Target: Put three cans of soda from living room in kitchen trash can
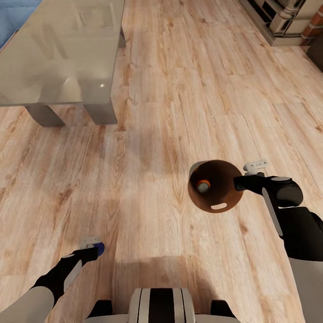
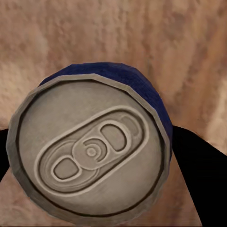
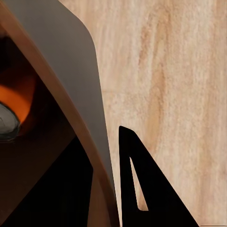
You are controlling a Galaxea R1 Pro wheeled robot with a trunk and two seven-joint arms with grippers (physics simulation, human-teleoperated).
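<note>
Inside bin [image 1: 223, 204] — orange can [image 1: 203, 185] half-hidden; left tool [image 1: 95, 248] grips blue can [image 2: 90, 151].

**Cut off and covered**

In the head view, the glass desk [image 1: 63, 49] runs off the upper left edge. The orange can [image 1: 203, 185] sits mostly sunk inside the bin [image 1: 215, 204]. The blue can [image 2: 90, 151] partly hides the left claw's fingers [image 2: 196, 165].

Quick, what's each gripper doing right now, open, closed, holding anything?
Left gripper: closed on the dark blue soda can.
Right gripper: closed on the rim of the trash can, one finger inside, one outside; an orange can lies within.
</note>
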